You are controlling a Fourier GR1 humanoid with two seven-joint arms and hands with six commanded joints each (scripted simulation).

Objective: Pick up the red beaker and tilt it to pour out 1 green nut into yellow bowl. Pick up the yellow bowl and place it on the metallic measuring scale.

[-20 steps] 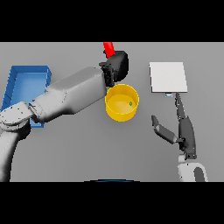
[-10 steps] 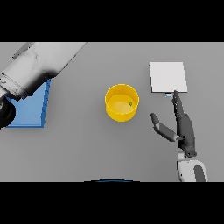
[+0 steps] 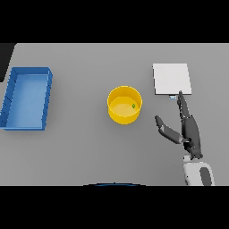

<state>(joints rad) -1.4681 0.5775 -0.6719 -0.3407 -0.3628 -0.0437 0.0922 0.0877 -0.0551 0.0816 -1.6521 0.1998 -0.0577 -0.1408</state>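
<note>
The yellow bowl (image 3: 125, 104) stands upright at the table's middle with a small green nut (image 3: 133, 106) inside, near its right wall. To its upper right lies the flat, pale metallic measuring scale (image 3: 171, 79). My right hand (image 3: 190, 131) rests open to the right of the bowl, fingers straight and pointing at the scale's near edge, thumb spread toward the bowl. It touches neither. No red beaker shows in the head view. My left hand is out of the picture.
A blue tray (image 3: 27, 98) with raised walls lies at the left side of the grey table (image 3: 85, 147), well apart from the bowl.
My left arm, which held the red beaker above the bowl, swung away to the left and left the view. The beaker went with it. The right hand stayed put.
</note>
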